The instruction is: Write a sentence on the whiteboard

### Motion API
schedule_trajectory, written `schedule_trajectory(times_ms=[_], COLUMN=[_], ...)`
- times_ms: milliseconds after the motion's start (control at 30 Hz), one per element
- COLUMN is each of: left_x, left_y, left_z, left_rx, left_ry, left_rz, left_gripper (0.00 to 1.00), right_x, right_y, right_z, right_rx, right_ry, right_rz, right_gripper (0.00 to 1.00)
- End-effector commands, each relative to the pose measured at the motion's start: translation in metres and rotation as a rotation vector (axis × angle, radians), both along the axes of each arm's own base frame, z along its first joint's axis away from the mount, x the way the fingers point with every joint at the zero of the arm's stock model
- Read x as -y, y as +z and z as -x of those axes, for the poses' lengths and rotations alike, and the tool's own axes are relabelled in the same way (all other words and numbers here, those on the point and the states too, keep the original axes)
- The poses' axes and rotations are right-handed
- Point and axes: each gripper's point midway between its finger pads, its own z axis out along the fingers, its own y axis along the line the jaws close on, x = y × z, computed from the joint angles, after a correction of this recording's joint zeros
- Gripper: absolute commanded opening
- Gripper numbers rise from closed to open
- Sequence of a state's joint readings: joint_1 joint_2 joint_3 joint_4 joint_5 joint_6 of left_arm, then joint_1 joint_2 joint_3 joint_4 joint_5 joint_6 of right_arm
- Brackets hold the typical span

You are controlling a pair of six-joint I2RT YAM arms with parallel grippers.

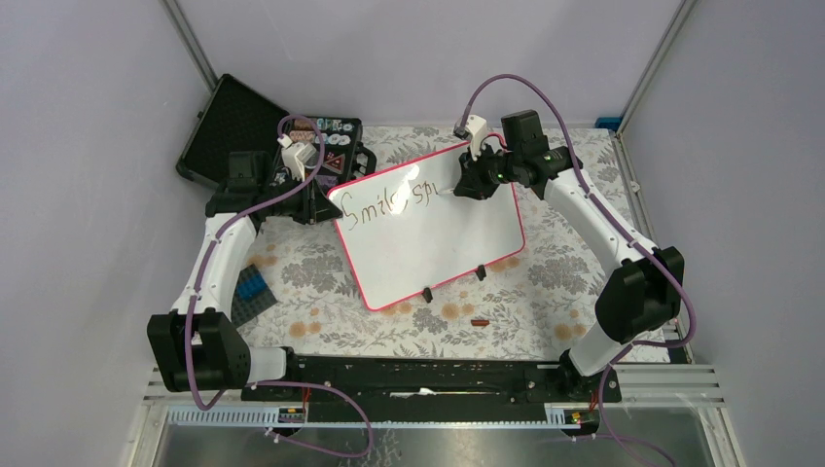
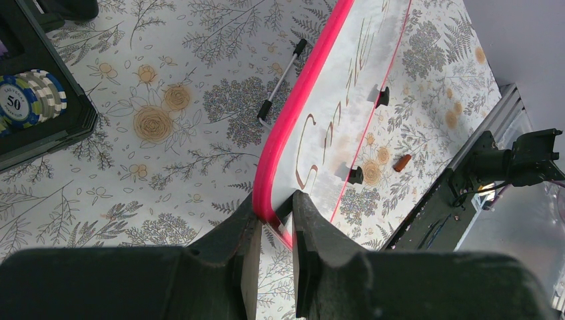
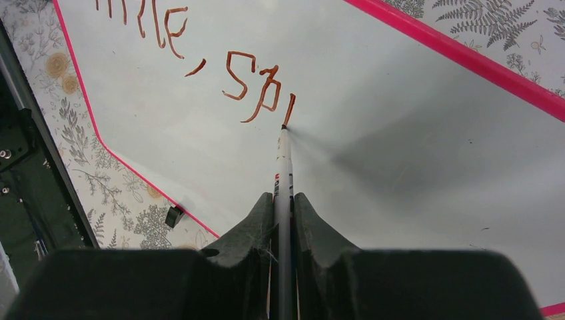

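Note:
The whiteboard (image 1: 438, 238), glossy white with a pink-red rim, lies tilted on the floral table. My left gripper (image 1: 316, 199) is shut on its left corner; in the left wrist view the fingers (image 2: 313, 230) pinch the rim of the whiteboard (image 2: 346, 87). My right gripper (image 1: 467, 187) is shut on a white marker (image 3: 284, 170) whose tip touches the whiteboard (image 3: 413, 167). The sentence (image 3: 220, 60) reads "Smile, sp" plus one upright stroke in red-brown ink. It also shows in the top view (image 1: 394, 199).
An open black case (image 1: 258, 136) with poker chips (image 2: 30, 97) stands at the back left. A small brown cap (image 1: 479, 321) lies in front of the board. A thin pen-like rod (image 2: 281, 80) lies behind it. Blue and grey plates (image 1: 253, 290) lie by the left arm.

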State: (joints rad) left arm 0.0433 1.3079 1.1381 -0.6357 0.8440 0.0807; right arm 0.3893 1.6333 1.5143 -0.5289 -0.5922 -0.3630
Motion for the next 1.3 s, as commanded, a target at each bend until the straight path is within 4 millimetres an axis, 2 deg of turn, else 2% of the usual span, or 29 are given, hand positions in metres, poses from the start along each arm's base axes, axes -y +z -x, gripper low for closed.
schedule_trajectory(times_ms=[0,300,700,1267], left_x=[-0.007,-0.008,-0.007,-0.008], left_y=[0.007,0.007,0.007,0.007], left_z=[-0.015,-0.015,-0.014,-0.015], left_rx=[0.113,0.115,0.117,0.114], left_ry=[0.009,0.01,0.008,0.012], left_rz=[-0.077,-0.079,-0.078,-0.078], left_gripper=[0.0,0.0,0.0,0.0], right_x=[-0.005,-0.008,-0.007,0.009], right_y=[0.019,0.028,0.031,0.038], right_z=[0.0,-0.009,-0.018,-0.026], right_rx=[0.048,0.067,0.081,0.107], right_ry=[0.013,0.001,-0.02,-0.064], right_rz=[-0.024,-0.034,-0.024,-0.016], right_gripper=[0.0,0.0,0.0,0.0])
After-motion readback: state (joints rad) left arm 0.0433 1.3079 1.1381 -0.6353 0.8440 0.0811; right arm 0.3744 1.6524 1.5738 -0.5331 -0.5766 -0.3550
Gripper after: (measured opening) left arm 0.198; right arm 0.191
